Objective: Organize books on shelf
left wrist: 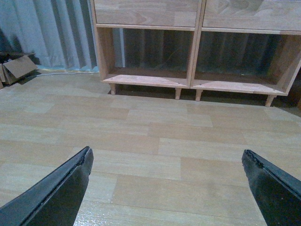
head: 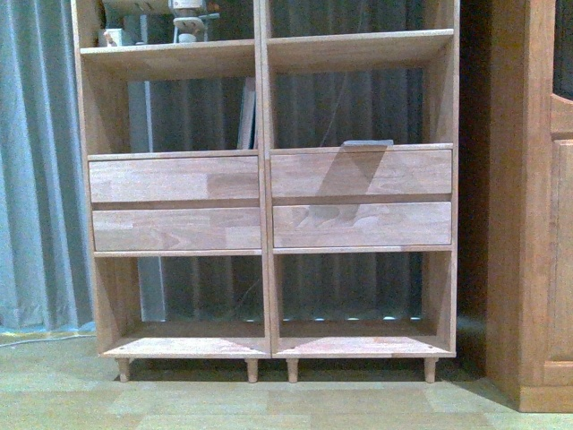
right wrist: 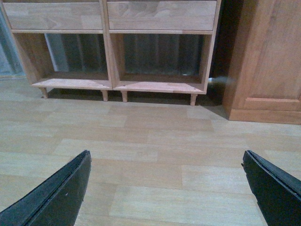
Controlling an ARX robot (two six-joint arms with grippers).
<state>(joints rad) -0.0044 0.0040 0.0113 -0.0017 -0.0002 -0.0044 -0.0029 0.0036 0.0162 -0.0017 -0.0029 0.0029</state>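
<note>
The light-wood shelf (head: pixel 269 179) with four drawer fronts and peg legs fills the front view. A thin pale book (head: pixel 246 114) stands upright against the centre divider in the left compartment above the drawers. A thin grey-teal book (head: pixel 368 141) lies flat in the right compartment above the drawers. My left gripper (left wrist: pixel 167 152) is open and empty above the wooden floor, well short of the shelf (left wrist: pixel 193 80). My right gripper (right wrist: pixel 165 153) is open and empty above the floor, also short of the shelf (right wrist: pixel 113 82). Neither gripper shows in the front view.
A darker panelled cabinet (head: pixel 537 206) stands right of the shelf, also in the right wrist view (right wrist: pixel 268 56). Small white objects (head: pixel 188 22) sit on the upper left shelf board. Grey curtains (head: pixel 36 161) hang behind. A cardboard box (left wrist: pixel 16 68) and a white cable (left wrist: pixel 61 72) lie on the floor.
</note>
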